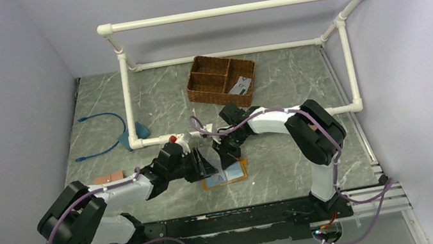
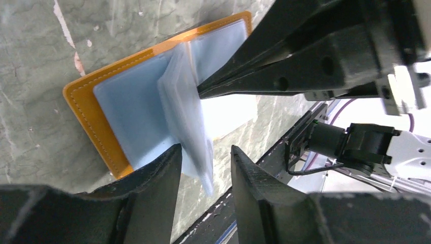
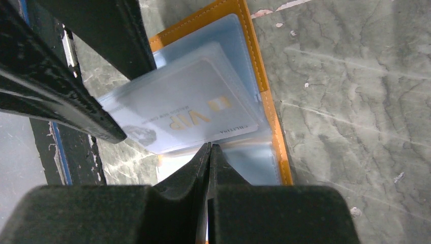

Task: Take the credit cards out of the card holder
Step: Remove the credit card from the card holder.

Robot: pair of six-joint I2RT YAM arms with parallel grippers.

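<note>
On table (image 1: pixel 152 99), front centre: card holder (image 1: pixel 227 175) lying open, card (image 3: pixel 198 114) seated in raised sleeve (image 2: pixel 185 101). Left gripper (image 2: pixel 206 150) parted astride that sleeve; right gripper (image 3: pixel 209 147) clenched, tip against it. Risk, as judged: pinching plastic alone, dragging holder, card left inside. Leather orange, stitched, flat; sleeve limp, glossy, translucent; card stiff, pale, rectangular.
</note>
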